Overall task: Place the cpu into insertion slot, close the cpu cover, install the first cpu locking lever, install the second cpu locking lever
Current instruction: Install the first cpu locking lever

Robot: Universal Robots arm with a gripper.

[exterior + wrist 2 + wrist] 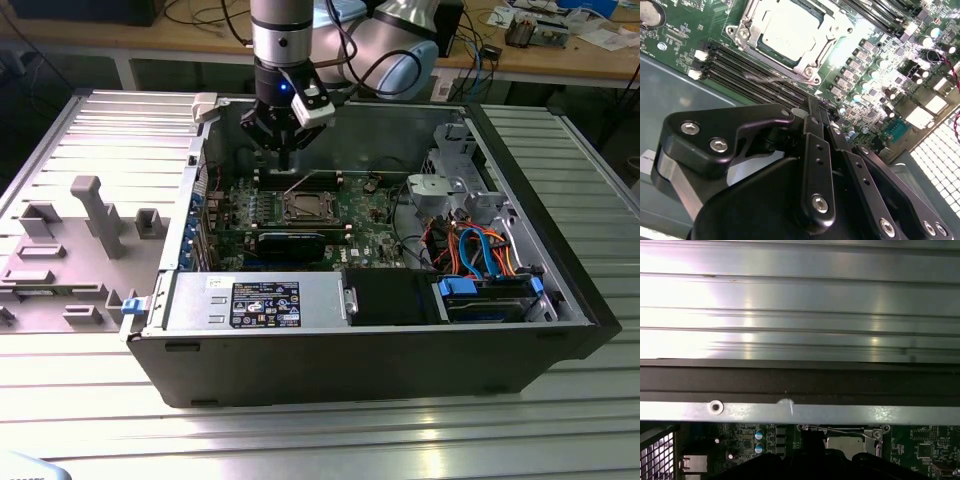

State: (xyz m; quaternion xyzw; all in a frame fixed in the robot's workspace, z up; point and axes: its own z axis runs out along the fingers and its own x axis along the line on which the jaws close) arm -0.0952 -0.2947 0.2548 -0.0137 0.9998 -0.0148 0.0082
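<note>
The counter [100, 430] carries the open computer case [560, 330], lying on its side, and I take that case as my landmark. Inside it, against the floor of the case, sits the green motherboard [375, 215]. The black graphics card [290, 243] lies across the board toward the case's front wall, just beside the socket.

My gripper [284, 158] hangs above the board near the case's rear wall, a little behind the socket. In the second wrist view my fingers [816, 150] are pressed together with no gap showing and nothing between them, so I judge that I am carrying nothing.

Near the middle of the board sits the cpu socket. The cpu cover [827, 40] lies flat over it, a silvery frame, and through its square window I see the dull grey top of the cpu [785, 32], seated in the slot. So placing the chip and closing the cover look done.

A thin wire locking lever [770, 77] stands raised at a slant from a corner of the socket, out over the memory slots [740, 67]. Whether the other lever is latched under its hook I cannot tell; I take the lever work as what remains.
</note>
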